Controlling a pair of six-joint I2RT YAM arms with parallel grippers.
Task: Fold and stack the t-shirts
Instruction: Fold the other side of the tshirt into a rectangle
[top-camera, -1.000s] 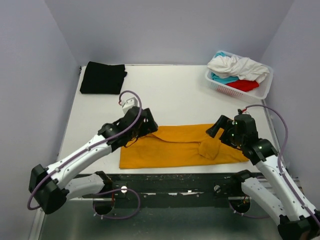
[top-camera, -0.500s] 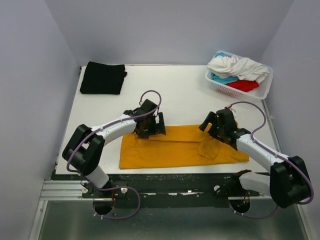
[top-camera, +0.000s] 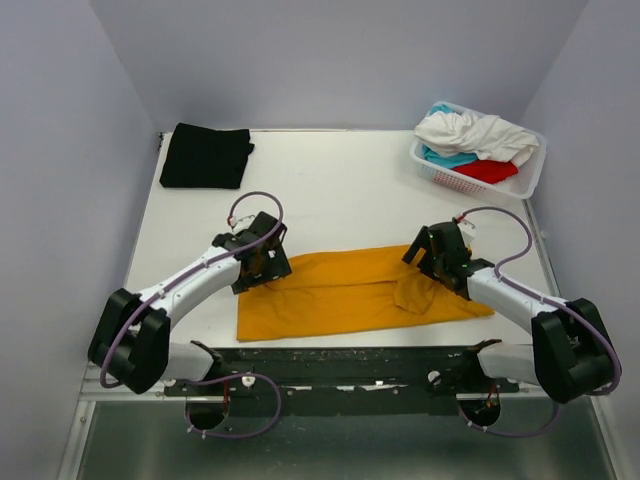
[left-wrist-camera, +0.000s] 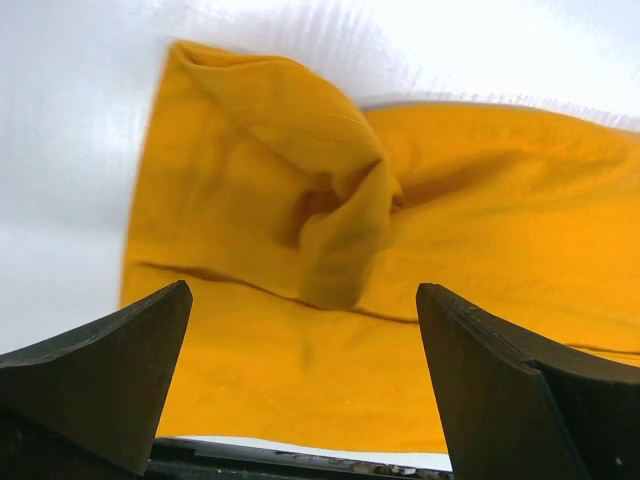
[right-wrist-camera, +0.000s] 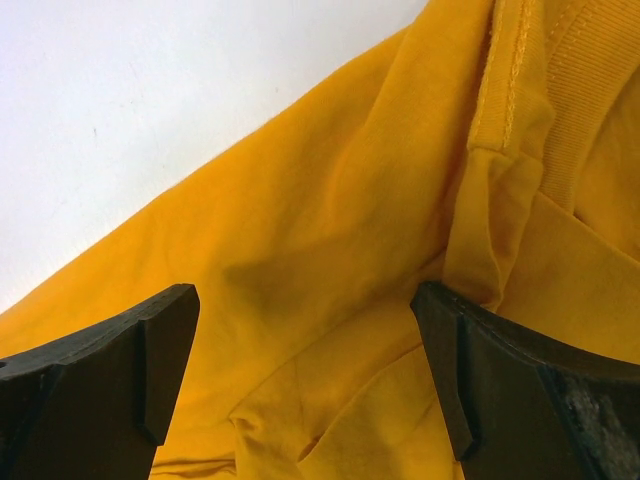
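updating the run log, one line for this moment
mustard-orange t-shirt: partly folded, near edge | left gripper: open over its left end | right gripper: open over its right end | black t-shirt: folded, far left corner

White lattice basket (top-camera: 455, 179) at far right corner of white table (top-camera: 350, 190)

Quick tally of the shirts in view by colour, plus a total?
Mustard-orange shirt: 1, spread on the table
Black shirt: 1, folded at the far left corner
White shirt: 1 visible, in the basket
Teal shirt: 1, in the basket
Red shirt: 1, in the basket
Total: 5 shirts; the heap in the basket may hide more.
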